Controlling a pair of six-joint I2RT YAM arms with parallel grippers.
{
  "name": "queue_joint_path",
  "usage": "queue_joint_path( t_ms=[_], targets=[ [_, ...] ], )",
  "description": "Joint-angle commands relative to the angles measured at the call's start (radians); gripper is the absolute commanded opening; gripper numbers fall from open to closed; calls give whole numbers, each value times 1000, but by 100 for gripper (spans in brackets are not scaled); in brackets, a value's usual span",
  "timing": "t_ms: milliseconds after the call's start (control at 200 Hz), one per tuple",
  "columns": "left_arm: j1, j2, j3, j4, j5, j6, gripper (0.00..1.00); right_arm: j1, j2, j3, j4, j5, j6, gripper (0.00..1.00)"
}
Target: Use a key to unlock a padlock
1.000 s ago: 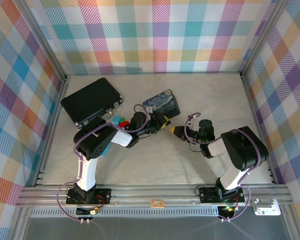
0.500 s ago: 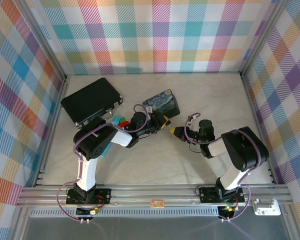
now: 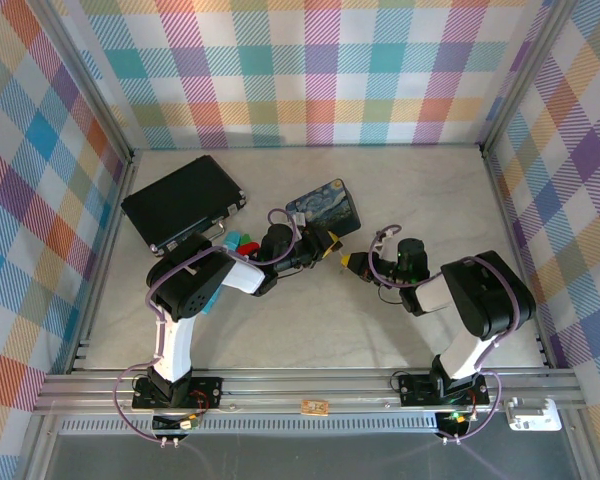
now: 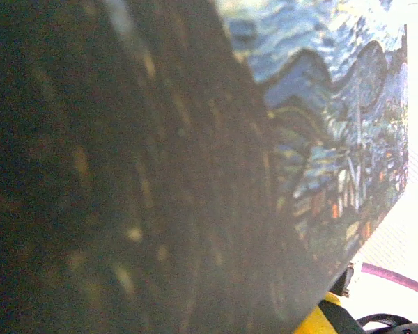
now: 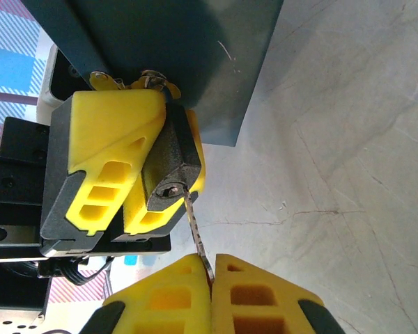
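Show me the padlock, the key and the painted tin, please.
padlock (image 5: 168, 156), right wrist view, on its black body.
key (image 5: 196, 233), right wrist view, on its thin blade.
painted tin (image 3: 325, 205), top view, on its starry lid.

**Left arm** (image 3: 175, 342) and **right arm** (image 3: 467, 350): white tapered links between bulky black joint housings, each on a black base plate at the lower edge of the overhead view. Purple cables (image 4: 397, 280) loop along both. **Right gripper** (image 5: 210, 268), bottom centre of its wrist view: yellow fingers (image 5: 167, 303) with hollow slots. **Left gripper** (image 5: 157, 181), centre left: matching yellow fingers on a black carrier.
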Motion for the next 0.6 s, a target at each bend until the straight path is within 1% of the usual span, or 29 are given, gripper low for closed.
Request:
queue_joint_path(
  t_ms=[0, 150, 380, 590],
  targets=[
    [-24, -41, -5, 26, 4, 1, 0, -2, 26, 29, 76, -21, 16, 0],
    [-24, -41, -8, 15, -2, 8, 0, -4, 27, 24, 103, -35, 36, 0],
    [-25, -35, -3, 10, -10, 13, 0, -3, -13, 2, 60, -30, 23, 0],
    [-28, -33, 11, 0, -4, 16, 0, -3, -4, 25, 53, -45, 18, 0]
  ],
)
